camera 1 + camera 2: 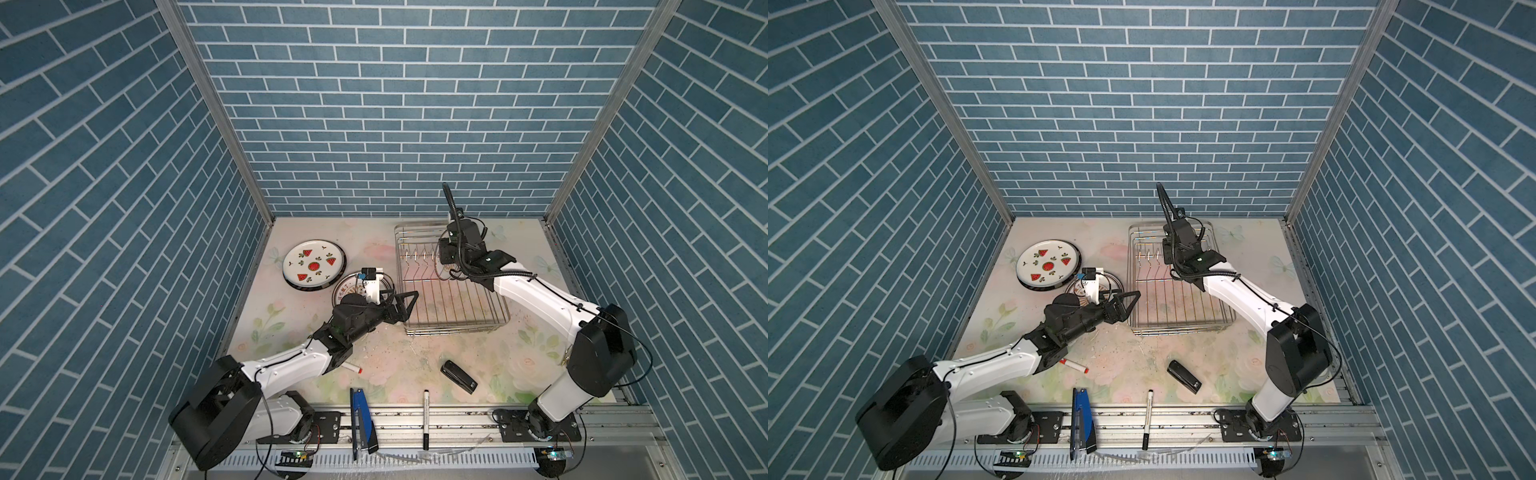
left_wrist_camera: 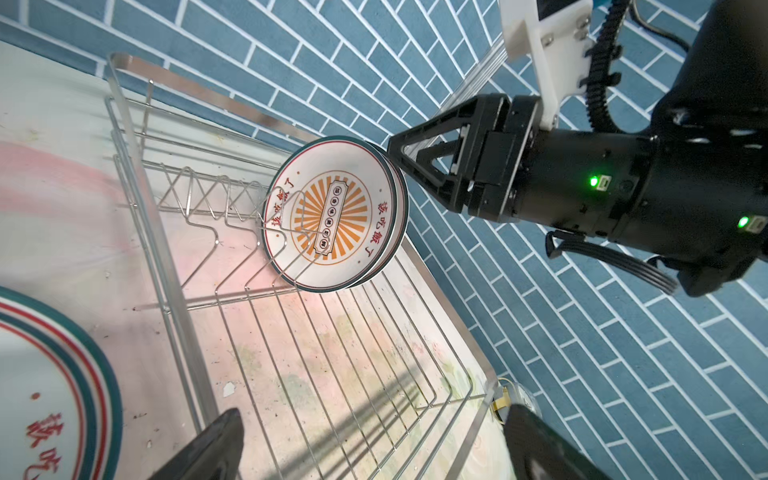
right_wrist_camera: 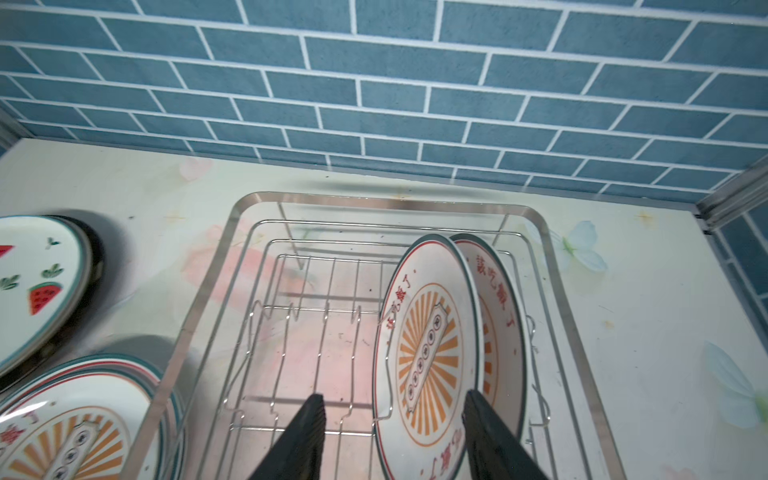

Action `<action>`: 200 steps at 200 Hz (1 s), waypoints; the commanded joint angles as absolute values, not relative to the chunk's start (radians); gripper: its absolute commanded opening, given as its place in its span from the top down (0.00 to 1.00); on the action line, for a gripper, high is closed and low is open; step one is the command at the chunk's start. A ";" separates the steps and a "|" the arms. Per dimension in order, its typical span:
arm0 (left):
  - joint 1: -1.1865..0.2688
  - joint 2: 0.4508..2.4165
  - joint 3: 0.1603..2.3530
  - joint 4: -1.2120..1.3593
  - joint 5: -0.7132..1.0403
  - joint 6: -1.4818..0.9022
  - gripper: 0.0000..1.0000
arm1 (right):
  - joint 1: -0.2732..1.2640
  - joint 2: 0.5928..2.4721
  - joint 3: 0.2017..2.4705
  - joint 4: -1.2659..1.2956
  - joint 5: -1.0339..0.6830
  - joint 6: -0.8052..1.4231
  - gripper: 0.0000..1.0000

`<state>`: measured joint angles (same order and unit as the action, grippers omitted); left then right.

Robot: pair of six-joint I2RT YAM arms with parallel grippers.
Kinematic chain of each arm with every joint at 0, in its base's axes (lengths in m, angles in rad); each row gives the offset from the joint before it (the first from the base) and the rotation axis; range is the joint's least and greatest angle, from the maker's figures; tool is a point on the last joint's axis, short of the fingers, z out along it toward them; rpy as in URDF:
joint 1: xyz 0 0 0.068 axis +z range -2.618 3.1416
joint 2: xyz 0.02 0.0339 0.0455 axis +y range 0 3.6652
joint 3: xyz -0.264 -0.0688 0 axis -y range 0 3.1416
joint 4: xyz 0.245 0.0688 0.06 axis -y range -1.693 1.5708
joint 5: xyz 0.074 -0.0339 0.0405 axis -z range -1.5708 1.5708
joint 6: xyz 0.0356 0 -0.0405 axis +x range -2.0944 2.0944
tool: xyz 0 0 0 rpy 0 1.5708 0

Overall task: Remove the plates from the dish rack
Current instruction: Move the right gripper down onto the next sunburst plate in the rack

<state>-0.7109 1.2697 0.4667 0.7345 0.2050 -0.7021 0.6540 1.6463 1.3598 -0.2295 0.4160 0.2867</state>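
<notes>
Two sunburst plates point(image 3: 428, 353) stand on edge between the prongs at the right end of the dish rack point(image 3: 374, 201), so their rims face up for a pinch. The right gripper point(image 3: 392, 401) straddles the nearer rim with its jaws partly closed and a gap on one side, seemingly not clamped yet. The left gripper point(image 1: 405, 307) is spread wide and empty beside the rack. It is near the unloaded plates point(image 1: 313, 264) stacked flat on the tabletop point(image 1: 395, 361).
</notes>
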 commanded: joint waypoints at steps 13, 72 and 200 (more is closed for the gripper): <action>-0.721 1.342 0.515 0.848 0.247 -0.707 0.00 | 0.647 1.701 1.423 -0.285 0.560 0.272 0.51; -0.721 1.346 0.528 0.813 0.219 -0.707 0.00 | 0.622 1.757 1.442 -0.276 0.548 0.278 0.56; -0.721 1.319 0.510 0.759 0.146 -0.683 0.00 | 0.609 1.916 1.557 -0.299 0.602 0.311 0.84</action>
<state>-0.7143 1.3636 0.5159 0.7784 0.1898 -0.7101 0.6086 1.8961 1.5105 -0.2722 0.5686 0.2844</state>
